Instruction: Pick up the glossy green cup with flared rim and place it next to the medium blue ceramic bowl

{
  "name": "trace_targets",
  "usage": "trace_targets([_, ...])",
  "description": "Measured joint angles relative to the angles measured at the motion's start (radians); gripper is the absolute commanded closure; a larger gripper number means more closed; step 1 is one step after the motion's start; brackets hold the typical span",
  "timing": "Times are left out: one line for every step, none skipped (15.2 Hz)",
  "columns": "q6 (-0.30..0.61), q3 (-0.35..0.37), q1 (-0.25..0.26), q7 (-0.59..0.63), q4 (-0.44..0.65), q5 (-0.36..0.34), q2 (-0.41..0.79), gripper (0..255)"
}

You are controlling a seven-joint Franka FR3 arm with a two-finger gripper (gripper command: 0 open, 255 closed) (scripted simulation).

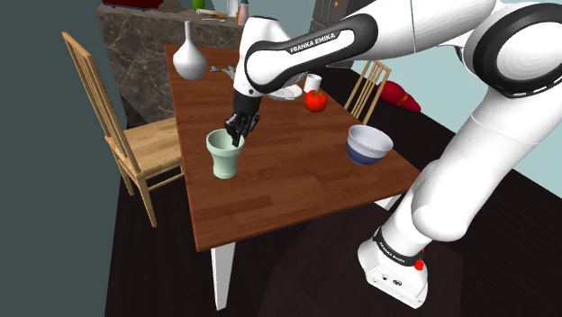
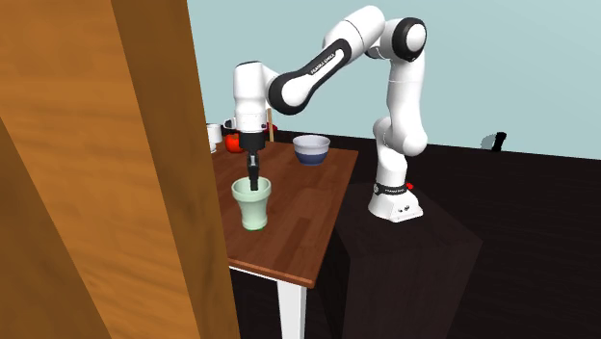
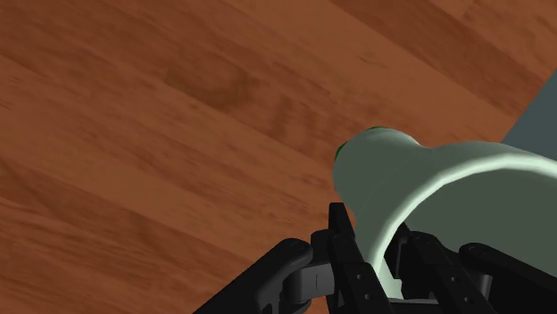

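Cup (image 1: 223, 162), pale green, stands upright on the table (image 1: 297, 185) directly beneath the end effector (image 1: 236, 140), long axis vertical, flared mouth up. End effector narrow, pinching the rim wall, one finger inside, one outside. Blue bowl (image 1: 369, 144) well apart from it.

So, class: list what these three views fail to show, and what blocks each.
Shoulder view: the arm partly hides white items at the table's far end.
Second exterior view: a wooden panel covers that view's left of the table.
Wrist view: the pale green cup is cut by the frame edge.
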Motion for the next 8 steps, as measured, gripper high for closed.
trace_targets([-0.012, -0.001, -0.001, 0.0, 0.007, 0.0, -0.005, 255])
trace_targets([-0.026, -0.001, -0.001, 0.001, 0.011, 0.001, -0.015, 255])
trace_targets([-0.041, -0.001, -0.001, 0.003, 0.02, 0.001, -0.021, 255])
trace_targets([-0.053, -0.001, -0.002, 0.003, 0.029, 0.0, -0.025, 255])
trace_targets([-0.063, -0.002, -0.002, 0.003, 0.035, 0.0, -0.028, 255])
trace_targets([-0.076, -0.003, -0.003, 0.004, 0.043, 0.0, -0.033, 255])
trace_targets([-0.088, -0.003, -0.003, 0.005, 0.052, 0.0, -0.037, 255])
trace_targets([-0.101, -0.002, -0.002, 0.008, 0.059, 0.0, -0.043, 255])
